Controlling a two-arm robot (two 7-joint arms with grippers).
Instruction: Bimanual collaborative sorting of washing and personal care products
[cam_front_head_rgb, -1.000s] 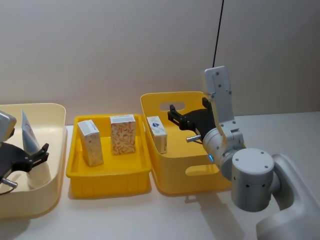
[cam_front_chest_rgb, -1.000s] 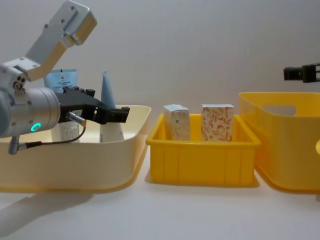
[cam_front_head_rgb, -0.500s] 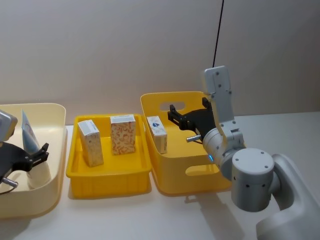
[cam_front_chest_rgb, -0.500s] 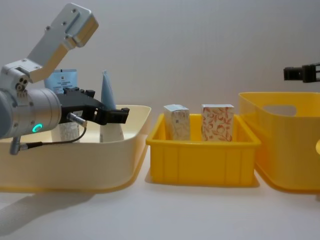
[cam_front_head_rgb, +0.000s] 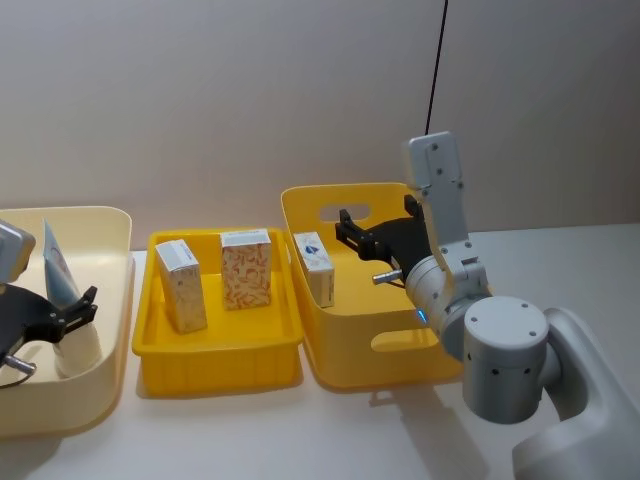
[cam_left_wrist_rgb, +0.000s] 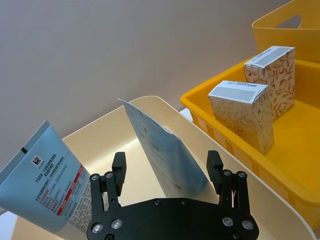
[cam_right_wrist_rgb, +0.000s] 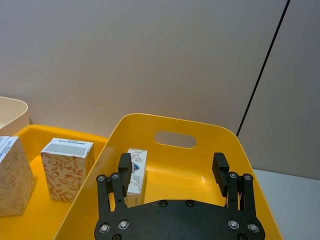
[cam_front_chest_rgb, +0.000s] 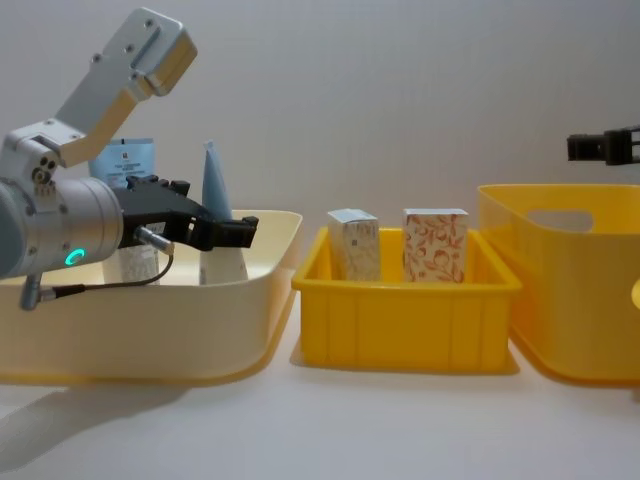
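Two light-blue tubes stand in the cream bin (cam_front_head_rgb: 112, 250) at my left: one narrow-edged (cam_left_wrist_rgb: 165, 155) (cam_front_head_rgb: 52, 262) (cam_front_chest_rgb: 213, 180), one with red print (cam_left_wrist_rgb: 47, 185) (cam_front_chest_rgb: 125, 160). My left gripper (cam_left_wrist_rgb: 166, 161) (cam_front_head_rgb: 80, 310) (cam_front_chest_rgb: 240, 230) is open, its fingers on either side of the narrow tube without touching it. Two white cartons with orange print (cam_front_head_rgb: 181, 285) (cam_front_head_rgb: 246, 268) stand in the middle yellow tray (cam_front_head_rgb: 220, 362). A third carton (cam_front_head_rgb: 314, 267) (cam_right_wrist_rgb: 135, 170) leans on the deep yellow bin's (cam_front_head_rgb: 385, 345) left wall. My right gripper (cam_right_wrist_rgb: 172, 162) (cam_front_head_rgb: 345, 228) (cam_front_chest_rgb: 600, 147) hovers open over that bin, holding nothing.
The three bins sit side by side on a white table (cam_front_head_rgb: 300, 430), close to a plain wall. The table's front strip and its right side past the deep bin are bare. A thin black cable (cam_front_head_rgb: 436, 60) hangs behind my right arm.
My left gripper has not moved from around the narrow tube, staying open. The right arm and all cartons have not moved.
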